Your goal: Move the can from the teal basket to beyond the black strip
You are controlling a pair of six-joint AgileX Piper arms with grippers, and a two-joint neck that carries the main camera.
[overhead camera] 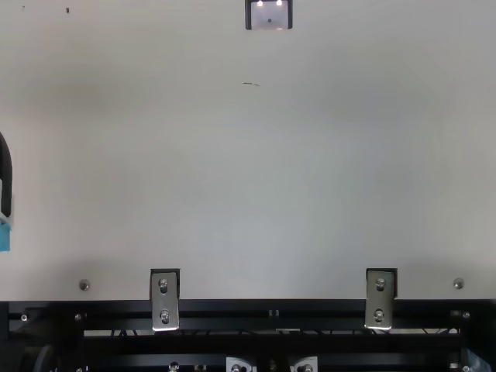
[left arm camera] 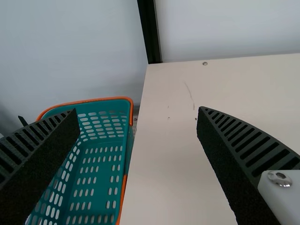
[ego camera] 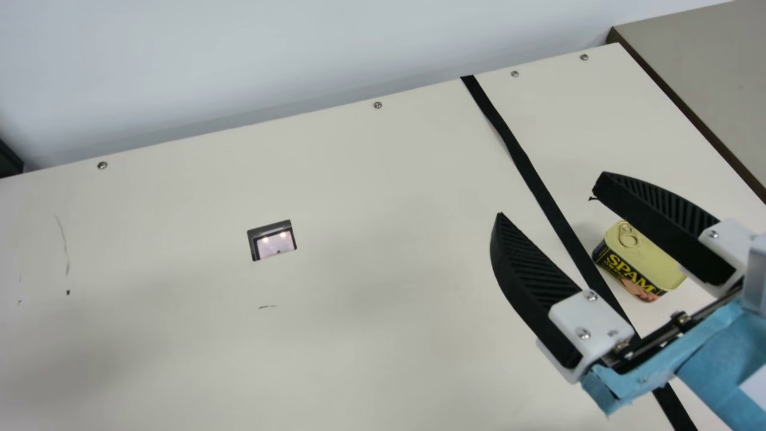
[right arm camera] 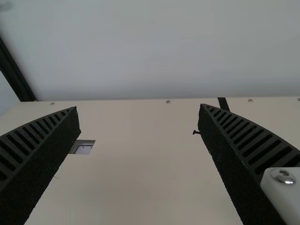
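See in the left wrist view the basket [left arm camera: 89, 101], teal with an orange rim, just beside the table's left edge. Have the left gripper [overhead camera: 5, 174] at the top view's left edge, fingers wide apart in its wrist view, gripping nothing. Moving right, find a broad open stretch of the cream table [ego camera: 371, 311], interrupted midway by a small dark-framed opening [ego camera: 257, 233]. Note screws along the far edge, with the pale wall [ego camera: 227, 54] rising behind, and two metal brackets [overhead camera: 164, 302] at the near edge. Have the right gripper [ego camera: 549, 194] above the table's right part, likewise spread wide and gripping nothing, with its body over the strip [ego camera: 532, 173]. Past the strip, see more table, running to the right edge, with a grey-brown surface [ego camera: 706, 78] beyond.

Find the can [ego camera: 643, 257] upright on the table, just right of the strip, partly hidden behind a finger. Read its shape as boxy, with rounded corners, a yellow-gold lid, a pull ring at one end, and a dark label with yellow lettering.
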